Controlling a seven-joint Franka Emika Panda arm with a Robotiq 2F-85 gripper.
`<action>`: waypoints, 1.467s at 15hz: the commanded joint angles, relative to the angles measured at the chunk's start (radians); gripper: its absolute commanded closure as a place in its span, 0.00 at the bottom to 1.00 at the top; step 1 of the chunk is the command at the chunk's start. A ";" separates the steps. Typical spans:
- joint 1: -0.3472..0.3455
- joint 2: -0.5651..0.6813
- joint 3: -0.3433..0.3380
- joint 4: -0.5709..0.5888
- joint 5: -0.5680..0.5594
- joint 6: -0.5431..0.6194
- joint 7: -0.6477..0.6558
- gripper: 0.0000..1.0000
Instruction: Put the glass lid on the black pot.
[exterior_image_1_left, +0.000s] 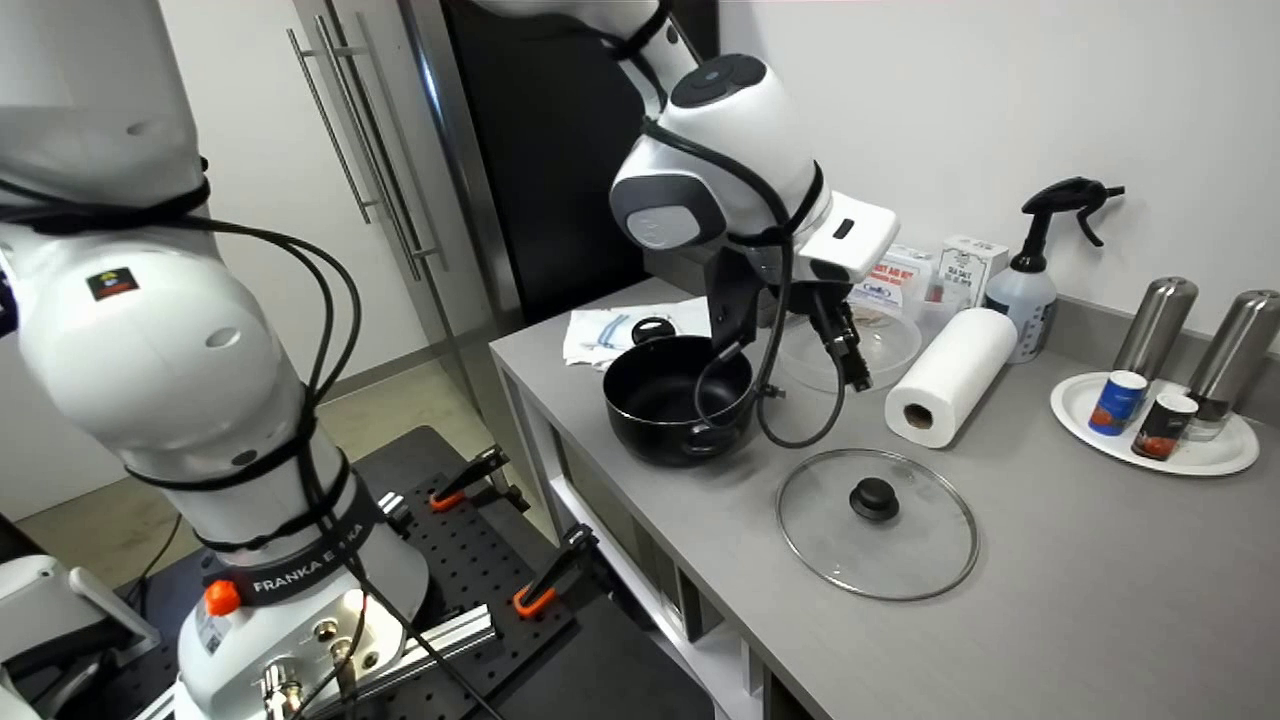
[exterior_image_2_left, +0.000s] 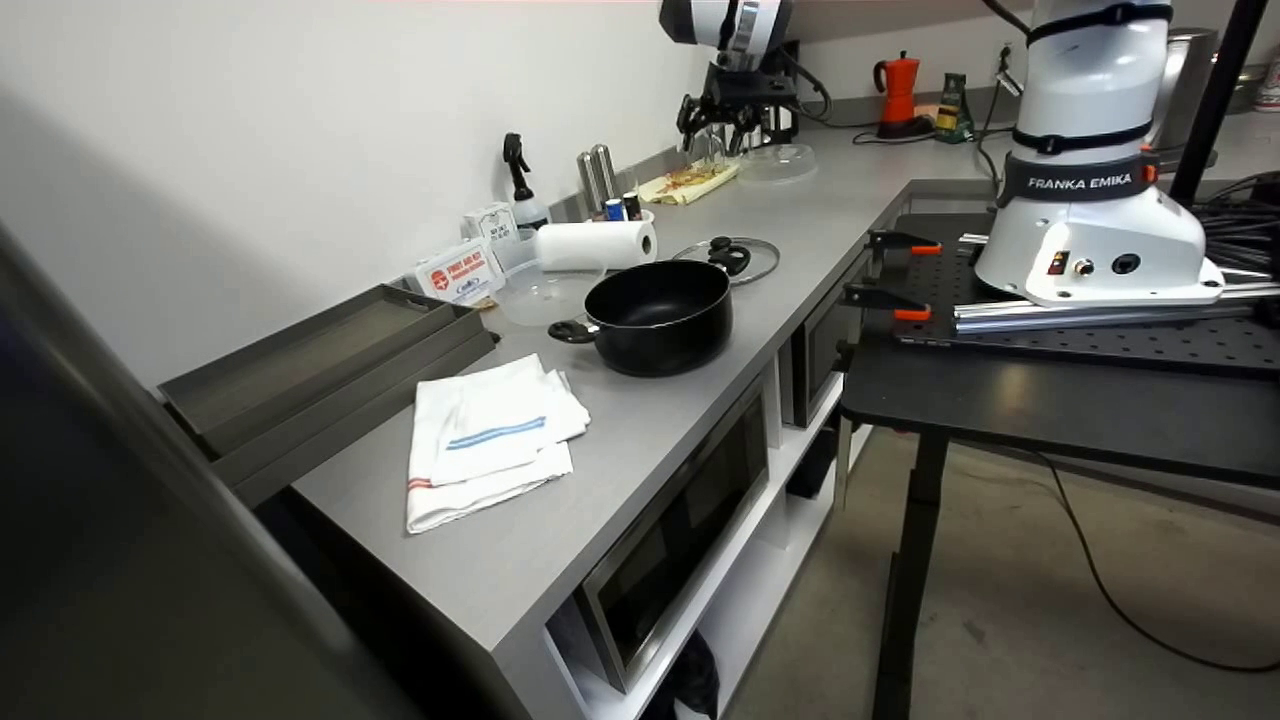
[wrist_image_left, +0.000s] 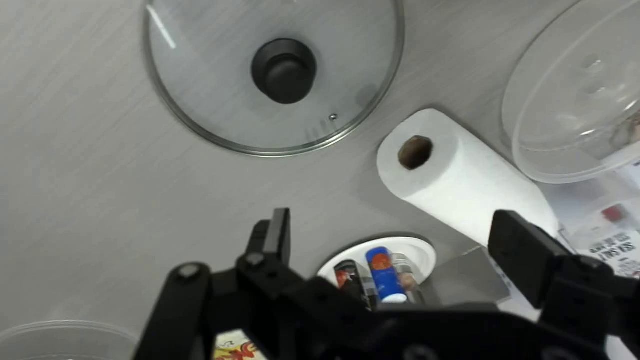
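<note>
The glass lid (exterior_image_1_left: 860, 560) lies flat on the grey counter, its black knob (exterior_image_1_left: 874, 498) up. It also shows in the wrist view (wrist_image_left: 215, 85); in an exterior view (exterior_image_2_left: 760, 262) the pot's handle overlaps part of it. The black pot (exterior_image_1_left: 655, 425) stands upright, uncovered, close beside the lid; it also shows in an exterior view (exterior_image_2_left: 665, 335) but not in the wrist view. My gripper (wrist_image_left: 392, 220) is open and empty, fingers wide apart, raised above the counter (exterior_image_2_left: 713, 138). In the wrist view the lid lies beyond the fingertips, not between them.
A paper towel roll (exterior_image_1_left: 950, 375) lies near the lid, with a clear plastic container (exterior_image_1_left: 880, 345) behind it. A white plate (exterior_image_1_left: 1085, 412) holds shakers and mills. A spray bottle (exterior_image_1_left: 1020, 290) stands by the wall. A folded towel (exterior_image_2_left: 490, 440) and dark box (exterior_image_2_left: 330, 370) lie past the pot.
</note>
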 joint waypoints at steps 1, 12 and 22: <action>0.188 0.077 -0.268 0.066 -0.228 -0.109 0.269 0.00; 0.317 0.080 -0.396 0.457 -0.744 -0.649 0.797 0.00; 0.139 0.066 -0.219 0.443 -0.808 -0.613 0.824 0.00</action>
